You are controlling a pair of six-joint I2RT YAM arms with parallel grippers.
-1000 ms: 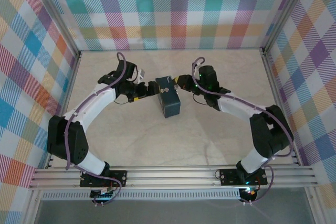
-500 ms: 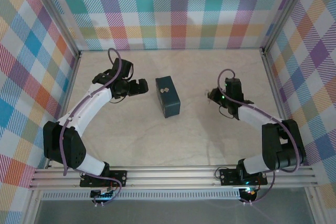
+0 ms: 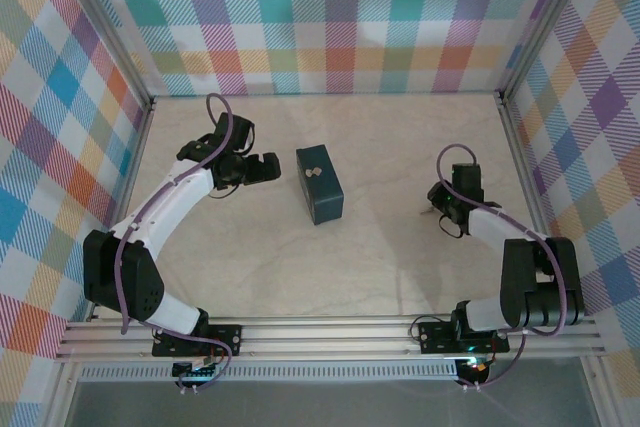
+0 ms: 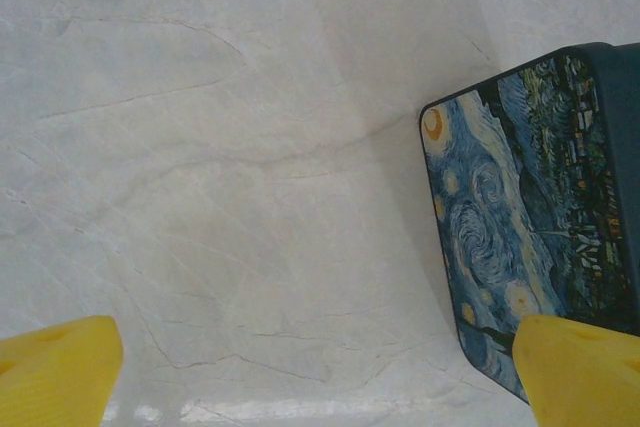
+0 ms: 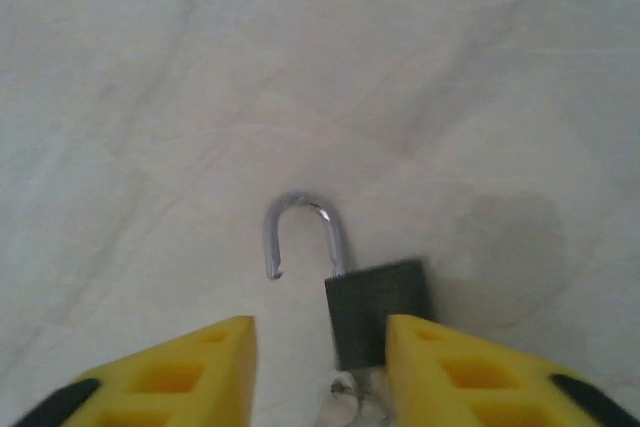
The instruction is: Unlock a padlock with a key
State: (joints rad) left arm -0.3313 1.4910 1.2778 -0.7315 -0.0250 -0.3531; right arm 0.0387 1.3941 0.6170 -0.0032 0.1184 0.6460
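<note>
Steel shackle (image 5: 297, 201) sprung open: padlock (image 5: 378, 312) lies on counter (image 5: 150, 97), lower centre; right jaws just parted, releasing it. Left jaws wide, empty. Unlock looks done.

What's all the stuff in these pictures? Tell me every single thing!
padlock: one, dark grey body with a silver shackle swung open, lying on the right side of the table
silvery bit: one, just below the padlock's body, too blurry to name
box: one, dark blue with a swirly starry painting print, middle of the table
table: one, pale marble look, under everything
walls: three, colourful checks, around the table
arms: two, white and black, bolted at the near edge
left gripper: one, yellow jaws wide open, left of the box and not touching it
right gripper: one, yellow jaws open, right over the padlock
</note>
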